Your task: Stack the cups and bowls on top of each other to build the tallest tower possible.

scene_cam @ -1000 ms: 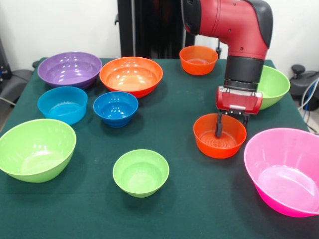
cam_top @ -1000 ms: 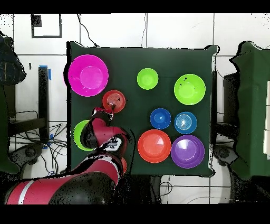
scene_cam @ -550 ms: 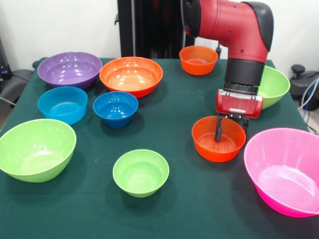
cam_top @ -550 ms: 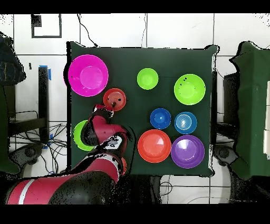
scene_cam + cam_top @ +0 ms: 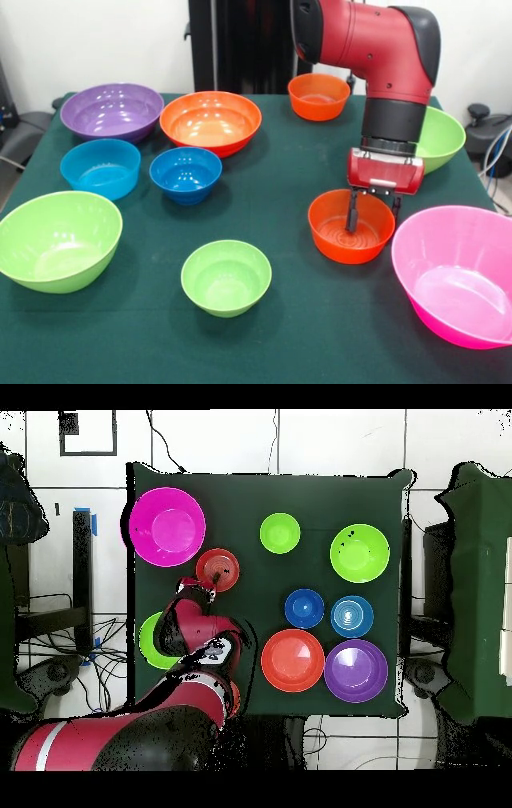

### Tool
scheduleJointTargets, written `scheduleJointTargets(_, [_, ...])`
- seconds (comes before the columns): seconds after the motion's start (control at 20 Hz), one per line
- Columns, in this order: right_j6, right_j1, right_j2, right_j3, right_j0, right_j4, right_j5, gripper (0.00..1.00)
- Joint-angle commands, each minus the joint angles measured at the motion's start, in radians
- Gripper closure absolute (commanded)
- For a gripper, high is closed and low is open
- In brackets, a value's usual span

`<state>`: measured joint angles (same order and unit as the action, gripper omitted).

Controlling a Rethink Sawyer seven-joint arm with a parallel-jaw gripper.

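Shifted slightly toward the front camera with arm: small orange bowl (image 5: 351, 226), between pink bowl (image 5: 458, 274) and small green bowl (image 5: 226, 277). Gripper (image 5: 372, 212) straddles its far rim, one finger inside, one outside. Likely light, stiff, slippery plastic; wall pinch suits.

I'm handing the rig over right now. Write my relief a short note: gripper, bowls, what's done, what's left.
Gripper: straddling the far rim of the small orange bowl, one finger inside; a firm grip is unclear.
Bowls: that one sits beside the pink bowl; the other bowls stand singly across the table.
Done: nothing stacked.
Left: the entire tower.
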<state>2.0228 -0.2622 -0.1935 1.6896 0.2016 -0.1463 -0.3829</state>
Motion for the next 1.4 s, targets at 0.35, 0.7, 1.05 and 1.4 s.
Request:
scheduleJointTargets(0.35, [0.096,0.041,0.051,-0.078,-0.002,-0.023,0.091,0.00])
scheduleJointTargets(0.7, [0.092,0.041,0.050,-0.084,-0.003,-0.022,0.102,0.00])
scheduleJointTargets(1.05, [0.093,0.034,0.047,-0.080,0.000,-0.017,0.098,0.00])
scheduleJointTargets(1.4, [0.081,-0.005,0.059,-0.059,-0.013,0.003,0.155,0.00])
